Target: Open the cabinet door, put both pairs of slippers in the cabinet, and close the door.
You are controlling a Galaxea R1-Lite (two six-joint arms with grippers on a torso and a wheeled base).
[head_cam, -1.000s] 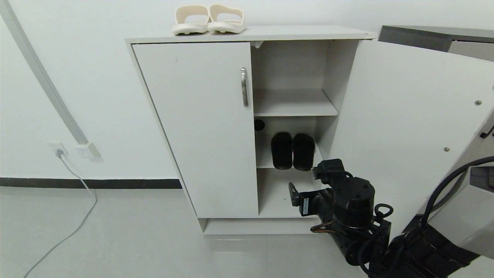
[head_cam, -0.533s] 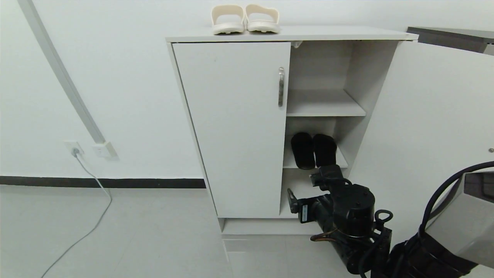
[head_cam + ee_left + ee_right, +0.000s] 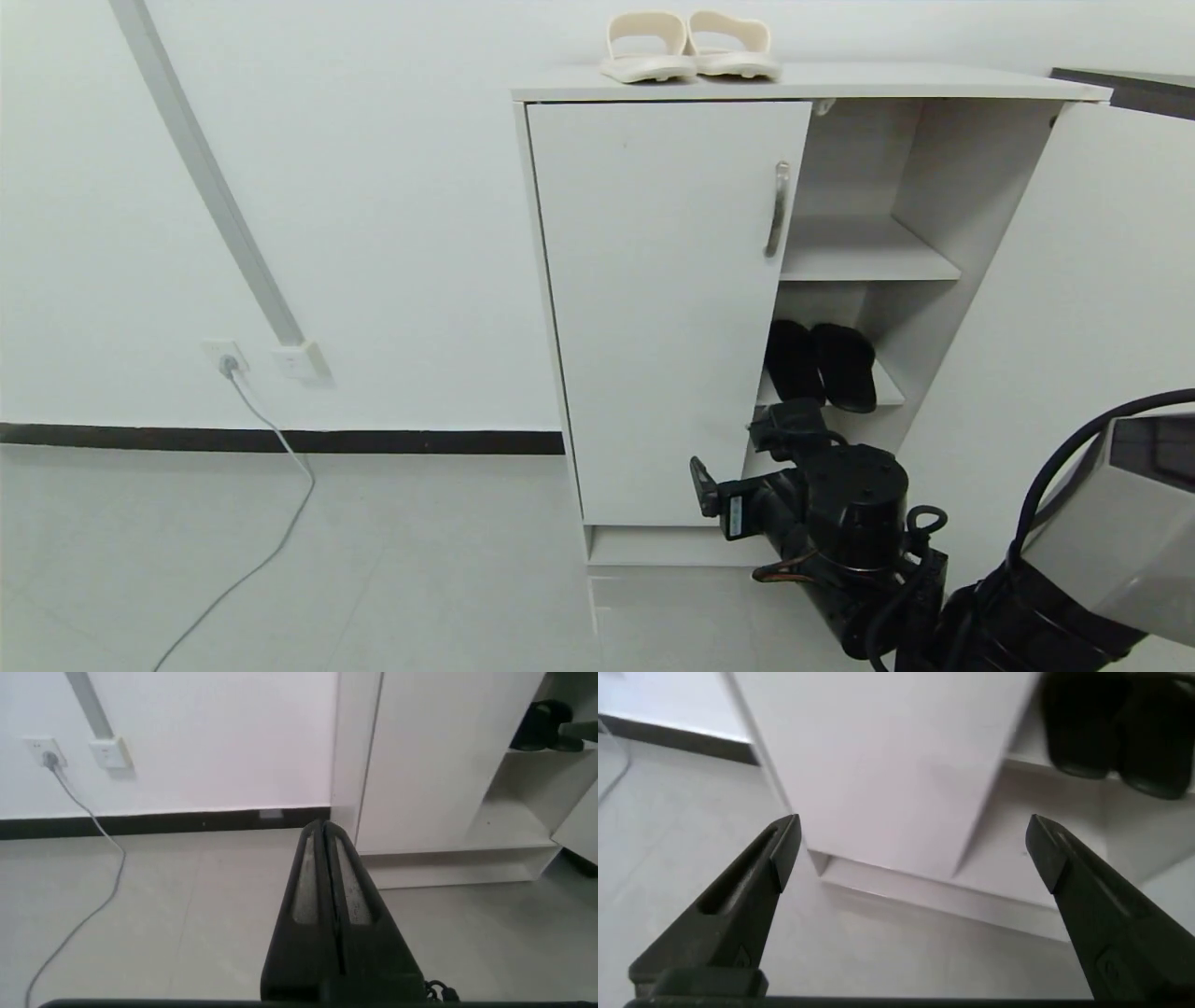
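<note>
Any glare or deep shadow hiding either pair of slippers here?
Head view: even light, no glare; beige slippers plain on the cabinet top, black slippers shaded on their shelf yet distinct. Right wrist view: black slippers only dark shapes.

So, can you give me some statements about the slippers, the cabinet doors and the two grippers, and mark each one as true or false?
1. The cream slippers lie on top of the cabinet. True.
2. The black slippers stand on the floor beside the cabinet. False: they rest on a shelf inside it.
3. Both cabinet doors are shut. False: the right door is swung open; only the left door is shut.
4. The right gripper is open and holds nothing. True.
5. The left gripper holds a slipper. False: its fingers are closed together with nothing between them.
</note>
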